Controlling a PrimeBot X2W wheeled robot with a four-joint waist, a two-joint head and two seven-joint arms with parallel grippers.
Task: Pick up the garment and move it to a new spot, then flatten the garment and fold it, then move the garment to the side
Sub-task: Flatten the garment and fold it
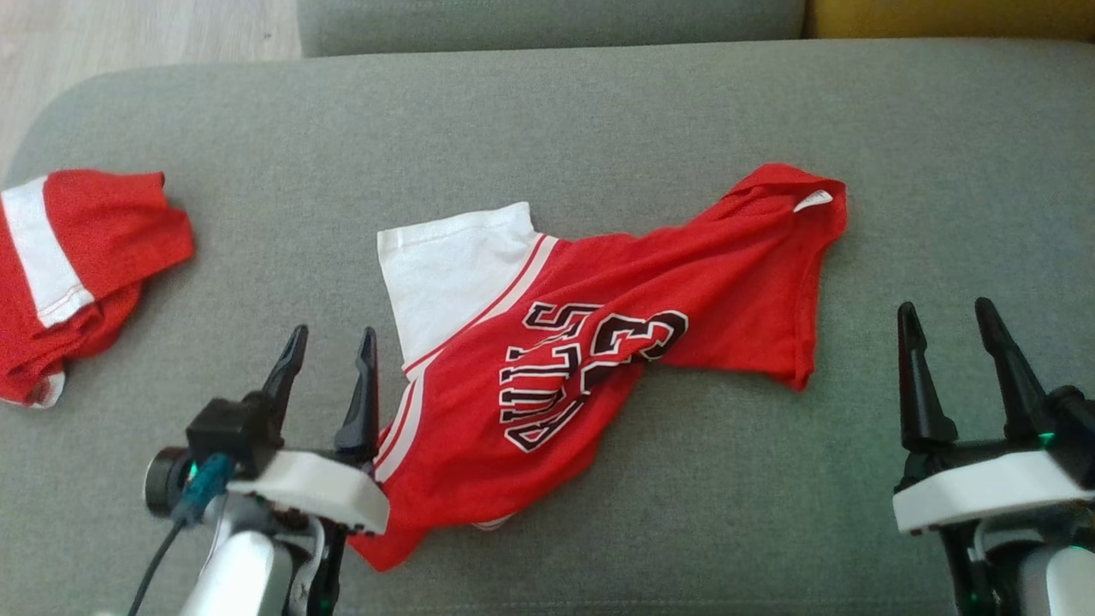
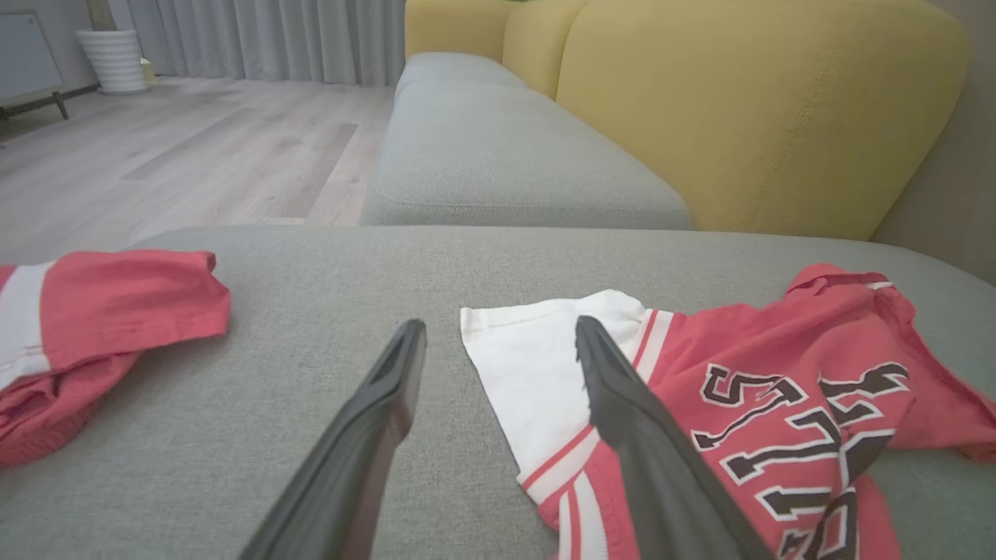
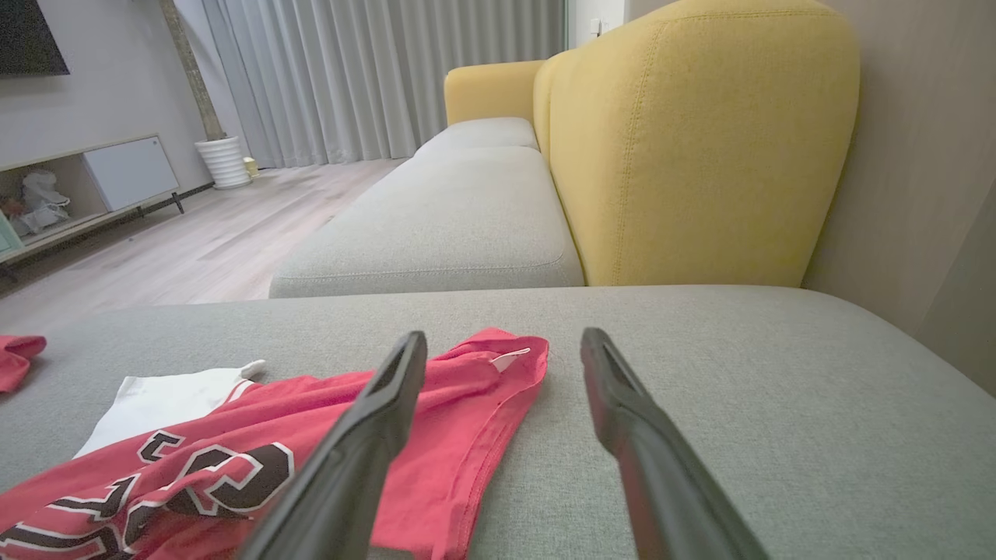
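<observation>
Garments: two, both red and white.

Jersey (image 1: 616, 342) (image 2: 739, 350) (image 3: 467, 435): one. It lies about mid-cushion, between the two grippers and nearer the left one. It is rumpled and spread on a diagonal, not flat. A white panel sits at its far left corner, edged with red and white stripes. Black lettering and the number 23 show on top, sideways from the head view. The far right end is bunched, with a small white label (image 1: 813, 201) showing.

Second garment (image 1: 77, 257) (image 2: 117, 303) (image 3: 15, 358): one, a crumpled heap at the cushion's left edge, well apart from the jersey.

Left gripper (image 1: 334, 334) (image 2: 499, 321): two fingers spread, nothing between them. It sits at the jersey's near left edge. The right-hand finger lies over the striped border in the wrist view; it isn't touching the jersey.

Right gripper (image 1: 944, 305) (image 3: 504, 333): two fingers spread, empty. It is over bare cushion to the right of the jersey, apart from it.

Grey cushions: two. The near cushion (image 1: 599, 111) (image 2: 311, 311) (image 3: 739, 373) carries both garments. The far cushion (image 1: 547, 21) (image 2: 498, 155) (image 3: 451, 225) lies beyond it.

Yellow backrest (image 1: 949, 17) (image 2: 762, 117) (image 3: 692, 148) rises along the right side of the far cushion.

Beyond: pale wood floor (image 1: 128, 34) (image 2: 194, 148), grey curtains (image 2: 257, 39) (image 3: 350, 70), one white ribbed pot (image 2: 115, 58) (image 3: 224, 162).
</observation>
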